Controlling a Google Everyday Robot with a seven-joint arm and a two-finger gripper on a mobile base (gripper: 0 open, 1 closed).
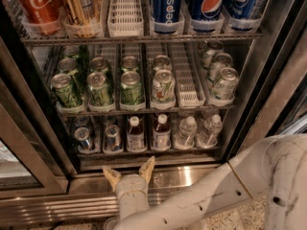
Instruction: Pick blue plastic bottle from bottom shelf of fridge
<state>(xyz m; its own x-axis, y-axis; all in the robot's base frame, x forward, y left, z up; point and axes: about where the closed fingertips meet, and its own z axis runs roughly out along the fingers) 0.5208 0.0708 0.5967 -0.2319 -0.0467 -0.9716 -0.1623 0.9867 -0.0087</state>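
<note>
The fridge [268, 75] stands open before me, its dark frame around wire racks. On the bottom shelf [144, 151] two small bottles with dark reddish-brown liquid and white caps stand side by side: one [135, 134] left of the other [161, 132]. I cannot tell whether either is the blue plastic bottle. My gripper [129, 170] is open, fingers pointing up at the shelf. It sits just below and in front of the shelf, under the left dark bottle, touching nothing.
Two silver cans [112, 137] stand left of the dark bottles; two clear water bottles [210, 130] stand to their right. Green cans [130, 87] fill the rack above; cola cans [38, 4] and Pepsi cans [166, 6] sit on top. The ribbed steel base panel [53, 210] lies below.
</note>
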